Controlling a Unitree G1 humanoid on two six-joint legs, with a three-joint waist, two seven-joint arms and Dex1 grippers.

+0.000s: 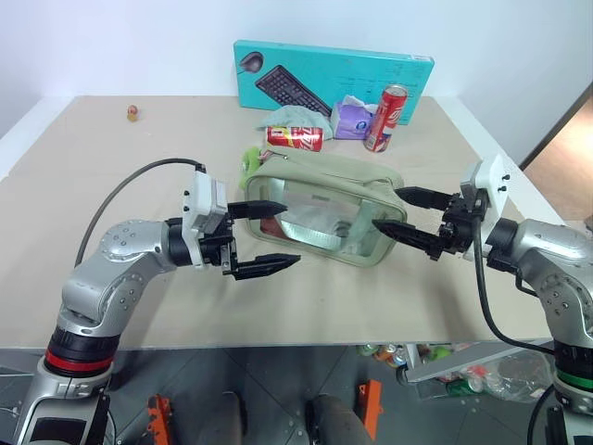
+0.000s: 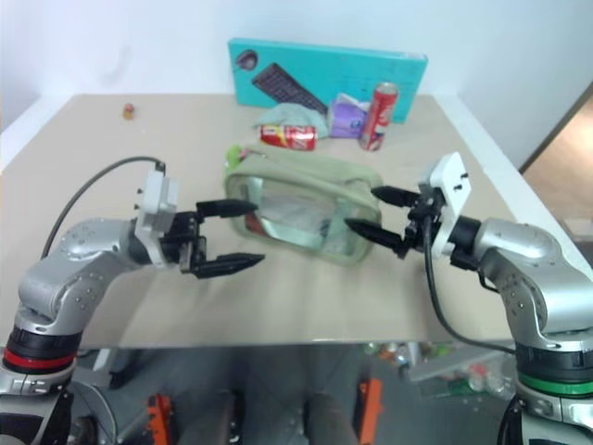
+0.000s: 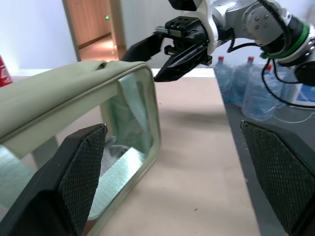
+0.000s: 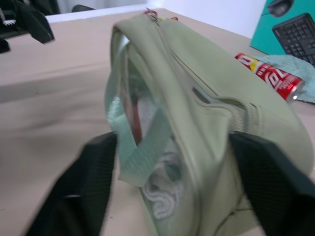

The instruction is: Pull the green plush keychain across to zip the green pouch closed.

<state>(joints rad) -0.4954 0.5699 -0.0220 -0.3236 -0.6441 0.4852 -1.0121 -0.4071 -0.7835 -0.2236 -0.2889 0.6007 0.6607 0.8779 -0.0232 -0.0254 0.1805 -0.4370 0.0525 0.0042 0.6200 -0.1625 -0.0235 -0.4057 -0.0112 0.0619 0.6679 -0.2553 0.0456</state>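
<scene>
On the table (image 1: pixel 111 278) the pouch (image 1: pixel 324 209) lies between both grippers, its keychain (image 1: pixel 250 163) at the far left corner. Straddling the pouch's right end, the right gripper (image 1: pixel 400 215) has its jaws partly spread and not clamped, probably to brace the bag against the pull. At the other end the left gripper (image 1: pixel 271 236) gapes wide and empty, one finger in front of the window, short of the keychain.

My fingers (image 3: pixel 81 167) wear matt, cross-hatched black pads. The green pouch (image 1: pixel 329 176) is soft matt cloth with glossy clear plastic windows. The table (image 1: pixel 111 185) looks smooth and matt.
</scene>
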